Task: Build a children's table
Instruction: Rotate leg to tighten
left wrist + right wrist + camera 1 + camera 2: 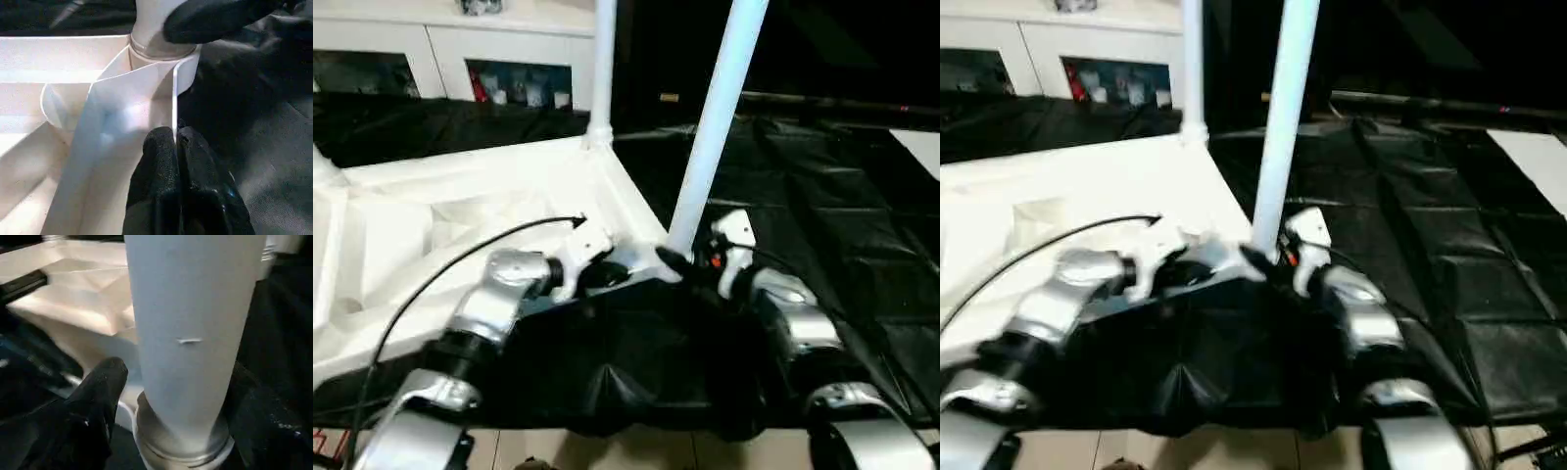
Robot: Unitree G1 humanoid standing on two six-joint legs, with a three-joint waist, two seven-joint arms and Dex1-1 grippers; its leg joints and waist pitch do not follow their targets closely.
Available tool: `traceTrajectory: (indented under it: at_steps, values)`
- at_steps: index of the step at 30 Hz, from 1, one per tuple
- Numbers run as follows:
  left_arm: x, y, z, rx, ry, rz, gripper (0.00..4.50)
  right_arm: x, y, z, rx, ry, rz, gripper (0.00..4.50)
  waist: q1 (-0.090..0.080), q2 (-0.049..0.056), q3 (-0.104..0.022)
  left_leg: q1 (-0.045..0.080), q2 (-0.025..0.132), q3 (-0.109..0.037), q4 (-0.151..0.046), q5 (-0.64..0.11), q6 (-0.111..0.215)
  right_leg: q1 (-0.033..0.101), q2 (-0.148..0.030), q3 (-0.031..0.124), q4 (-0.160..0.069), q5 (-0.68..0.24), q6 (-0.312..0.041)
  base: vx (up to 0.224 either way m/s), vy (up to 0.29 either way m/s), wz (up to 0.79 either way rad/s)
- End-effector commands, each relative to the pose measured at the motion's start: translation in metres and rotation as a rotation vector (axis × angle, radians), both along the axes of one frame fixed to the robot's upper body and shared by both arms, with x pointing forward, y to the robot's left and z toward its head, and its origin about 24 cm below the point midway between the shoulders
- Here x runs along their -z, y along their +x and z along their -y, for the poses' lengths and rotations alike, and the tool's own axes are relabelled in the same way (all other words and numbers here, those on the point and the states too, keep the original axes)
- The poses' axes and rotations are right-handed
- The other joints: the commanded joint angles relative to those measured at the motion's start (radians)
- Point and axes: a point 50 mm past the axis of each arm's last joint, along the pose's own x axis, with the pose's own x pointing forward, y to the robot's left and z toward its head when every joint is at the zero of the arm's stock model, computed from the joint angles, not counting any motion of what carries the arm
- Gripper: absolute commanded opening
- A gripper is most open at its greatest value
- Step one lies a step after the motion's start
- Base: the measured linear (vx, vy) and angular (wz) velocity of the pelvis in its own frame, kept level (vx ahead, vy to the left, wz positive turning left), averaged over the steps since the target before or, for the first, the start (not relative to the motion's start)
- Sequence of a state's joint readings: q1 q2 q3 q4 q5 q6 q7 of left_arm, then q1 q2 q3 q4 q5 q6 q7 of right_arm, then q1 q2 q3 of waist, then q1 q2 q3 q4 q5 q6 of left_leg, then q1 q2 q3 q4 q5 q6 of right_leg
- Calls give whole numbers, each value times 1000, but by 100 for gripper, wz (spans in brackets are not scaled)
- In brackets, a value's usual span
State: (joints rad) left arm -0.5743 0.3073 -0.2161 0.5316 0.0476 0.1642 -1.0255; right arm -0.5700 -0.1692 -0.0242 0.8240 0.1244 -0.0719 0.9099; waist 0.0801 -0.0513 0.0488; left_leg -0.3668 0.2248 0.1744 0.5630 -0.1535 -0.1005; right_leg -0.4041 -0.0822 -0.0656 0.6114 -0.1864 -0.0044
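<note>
Meanwhile the right gripper [690,262] straddled the near leg [715,122] standing in the upturned children's table [460,211] corner socket, while the left gripper [175,147] pinched the table's rim [174,98] beside it.

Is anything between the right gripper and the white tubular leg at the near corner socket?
Nothing visible. The right gripper straddles the white tubular leg just above the round corner socket of the white plastic tabletop, with one black finger on either side. The left gripper pinches the tabletop's thin rim beside that socket.
</note>
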Motion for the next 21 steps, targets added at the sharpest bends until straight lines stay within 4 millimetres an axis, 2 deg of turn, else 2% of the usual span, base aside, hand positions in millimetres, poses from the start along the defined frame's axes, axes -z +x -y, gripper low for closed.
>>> traceTrajectory:
  at_steps: [1,5,8,12,16,20,21]
  values:
    - [-12,-6,18,156,-42,29,0,13,-22,-22,-320,-33,-93,316,5,8,-63,9,8,7,-58,-244,50,53,-47,37,-66,-126,-235,0,0,0]
    - [-11,-10,11,210,-16,-5,0,11,-25,-12,-399,-56,-104,316,14,7,-60,11,11,10,-59,-257,46,50,-48,37,-68,-163,-236,0,0,0]
    - [-11,-11,5,221,-3,-20,0,11,-29,-8,-453,-74,-126,293,21,6,-57,16,13,10,-61,-278,35,45,-49,38,-72,-210,-228,0,0,0]
    - [-13,-10,-1,206,3,-22,0,11,-30,-8,-489,-74,-143,259,32,3,-58,16,13,10,-62,-283,26,44,-52,39,-73,-241,-211,0,0,0]
    - [-13,-9,-2,190,3,-15,0,10,-31,-10,-498,-68,-146,231,32,2,-59,13,12,8,-63,-272,19,45,-52,39,-73,-243,-203,0,0,0]
    - [-13,-4,2,116,-11,18,0,13,-30,-14,-437,-54,-136,213,31,4,-58,14,12,8,-62,-268,20,43,-52,39,-73,-232,-203,0,0,0]
    - [-14,2,4,54,-23,41,0,15,-25,-16,-339,-34,-127,210,29,4,-57,15,10,8,-63,-277,14,40,-53,41,-75,-246,-200,0,0,0]
